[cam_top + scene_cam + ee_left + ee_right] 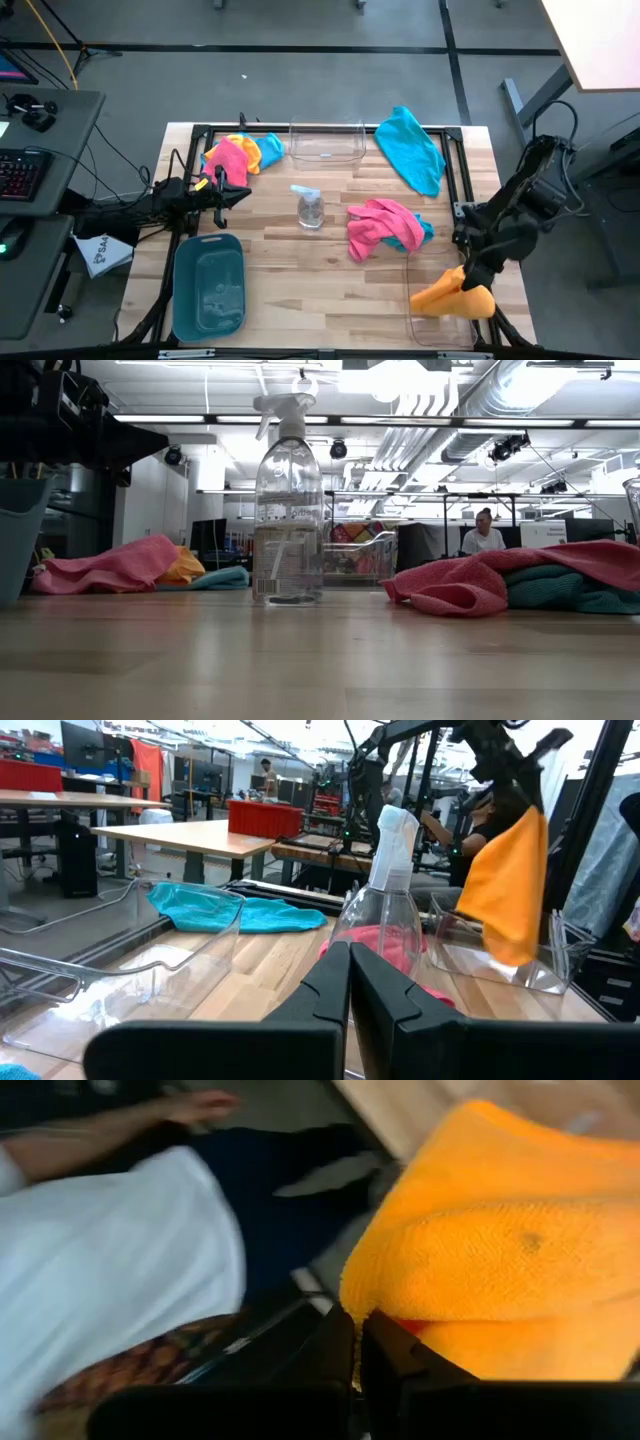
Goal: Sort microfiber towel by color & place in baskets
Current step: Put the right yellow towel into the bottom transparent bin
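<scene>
1. Pale wooden table (300, 290) with a black frame, seen from above, in a large workshop with desks and ceiling pipes behind; a person in a white top sits far back in the low view.
2. Right gripper (478, 272) is at the table's near right corner, its fingers pinched on an orange towel (455, 295) that hangs over a clear basket (418, 322). From the left wrist camera the cloth dangles with its lower edge inside the basket walls.
3. Left gripper (222, 192) waits at the left side with fingers closed and empty, just beside a mixed heap of towels (240, 155).
4. Step in hand, as I judge it: dropping the orange towel into the clear basket. The next move calls for letting go so the cloth falls fully inside.
5. Baskets: three. One opaque teal basket (208, 283) at near left, a second clear basket (327, 142) at the far middle, and the clear one under the towel.
6. Towels visible: at least seven. The held orange one; a lone teal towel (412, 148) at far right; a pink towel (380, 226) over teal in the middle; the left heap shows pink, orange and teal.
7. One clear spray bottle (309, 205) stands upright mid-table.
</scene>
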